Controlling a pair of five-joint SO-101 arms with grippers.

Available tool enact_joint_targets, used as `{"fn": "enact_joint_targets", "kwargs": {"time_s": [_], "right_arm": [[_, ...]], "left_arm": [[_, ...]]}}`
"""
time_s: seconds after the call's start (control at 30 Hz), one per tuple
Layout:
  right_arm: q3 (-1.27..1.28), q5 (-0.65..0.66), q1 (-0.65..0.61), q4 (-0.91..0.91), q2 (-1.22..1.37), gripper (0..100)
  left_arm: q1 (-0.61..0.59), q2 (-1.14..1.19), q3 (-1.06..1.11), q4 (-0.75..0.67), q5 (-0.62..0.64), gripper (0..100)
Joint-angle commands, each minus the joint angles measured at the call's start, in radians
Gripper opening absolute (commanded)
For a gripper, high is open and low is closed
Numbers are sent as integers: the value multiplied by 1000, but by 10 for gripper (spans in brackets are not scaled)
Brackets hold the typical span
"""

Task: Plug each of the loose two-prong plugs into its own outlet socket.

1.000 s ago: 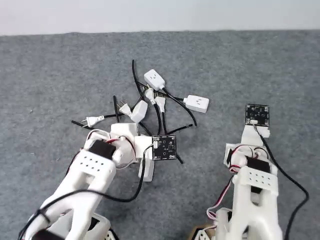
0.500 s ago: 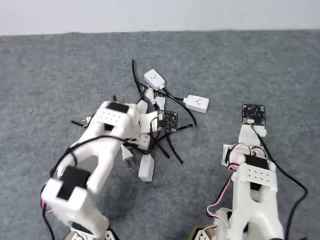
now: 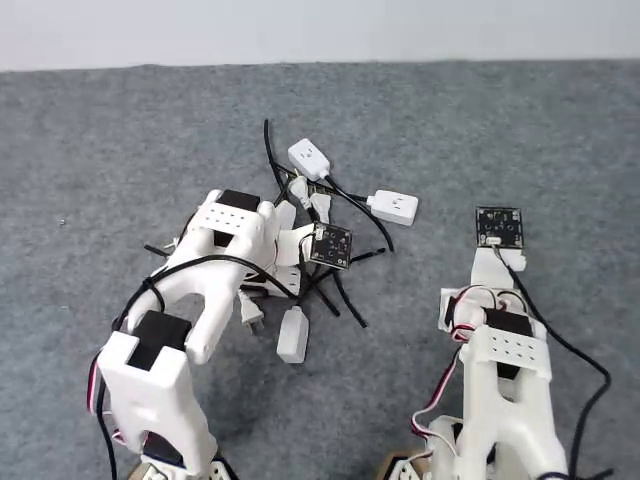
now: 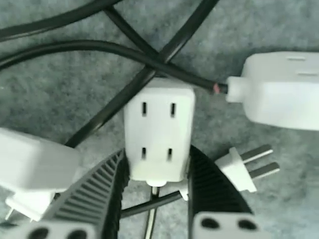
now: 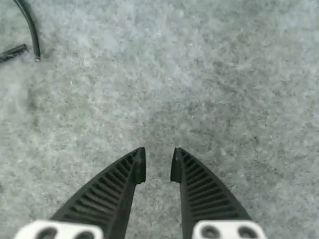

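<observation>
My left gripper (image 4: 157, 152) is down in the tangle of black cords (image 3: 320, 290), open, with one finger on each side of a white outlet socket (image 4: 158, 132) that shows two pairs of slots. A loose two-prong plug (image 4: 246, 167) lies just beside one finger, and another white socket body (image 4: 281, 92) lies past it. Further sockets (image 3: 308, 157) (image 3: 394, 206) (image 3: 293, 335) lie around the pile in the high view. My right gripper (image 5: 158, 167) hangs over bare grey carpet with its fingers almost together and nothing between them.
Grey carpet (image 3: 520, 130) covers the whole table. The left arm (image 3: 215, 260) leans over the cord pile. The right arm (image 3: 500, 340) stands apart at the right, with open carpet around it. A black cable end (image 5: 27, 25) lies off to its side.
The left arm swung down and forward from the near side of the pile into it, then settled onto the socket. The right arm crept slightly left.
</observation>
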Motion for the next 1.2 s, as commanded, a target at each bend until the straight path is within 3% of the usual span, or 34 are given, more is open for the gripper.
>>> {"fn": "enact_joint_targets", "kwargs": {"time_s": [0.0, 0.13, 0.4, 0.7, 0.83, 1.0, 1.17], "right_arm": [[-43, 9, -13, -27, -2, 101], [-17, 11, -15, -73, -8, 101], [-15, 11, -15, -73, -7, 101], [-15, 11, -15, -74, -2, 101], [-15, 11, -15, -74, -1, 101], [-15, 11, -15, -74, -1, 101], [-15, 11, -15, -74, -1, 101]], "left_arm": [[43, -5, -36, 60, 18, 31], [98, -6, -56, 106, 224, 13], [138, -6, -203, 183, 859, 13], [29, -6, -444, 545, 1501, 11], [-18, -8, -363, 557, 1777, 10], [-80, -9, -257, 479, 1884, 10], [-157, -175, -90, 384, 1789, 9]]}}
